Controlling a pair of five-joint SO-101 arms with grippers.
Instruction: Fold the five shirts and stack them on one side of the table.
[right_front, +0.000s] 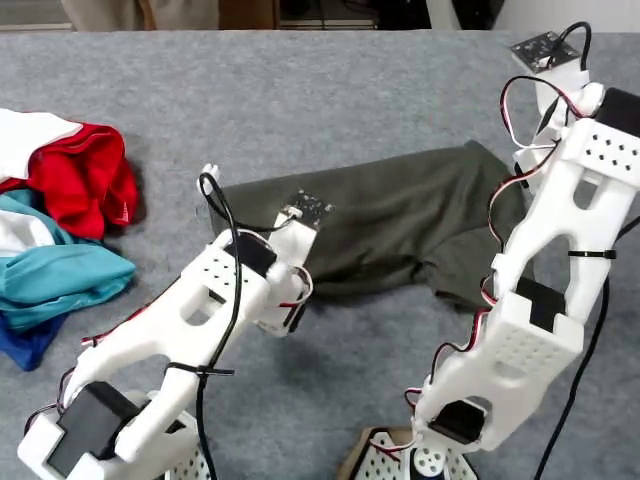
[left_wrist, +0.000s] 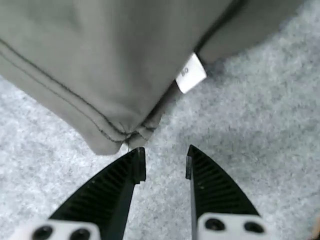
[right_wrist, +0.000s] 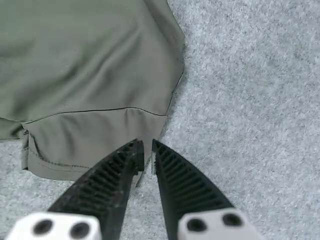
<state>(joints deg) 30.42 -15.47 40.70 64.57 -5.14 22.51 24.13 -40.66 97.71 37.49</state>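
An olive green shirt (right_front: 400, 225) lies partly folded across the middle of the grey table. In the left wrist view my left gripper (left_wrist: 164, 161) is open and holds nothing, just short of a shirt corner (left_wrist: 112, 142) that lies on the table beside a white label (left_wrist: 190, 74). My left arm (right_front: 230, 285) sits at the shirt's left end. My right gripper (right_wrist: 146, 148) is shut and empty above the hemmed edge of the olive green shirt (right_wrist: 95, 75), which lies flat. My right arm (right_front: 560, 200) stands over the shirt's right end.
A loose pile of shirts sits at the left edge: white (right_front: 25, 135), red (right_front: 85, 180), teal (right_front: 60, 275) and blue (right_front: 25, 340). Bare grey table (right_front: 330, 90) stretches behind the olive shirt.
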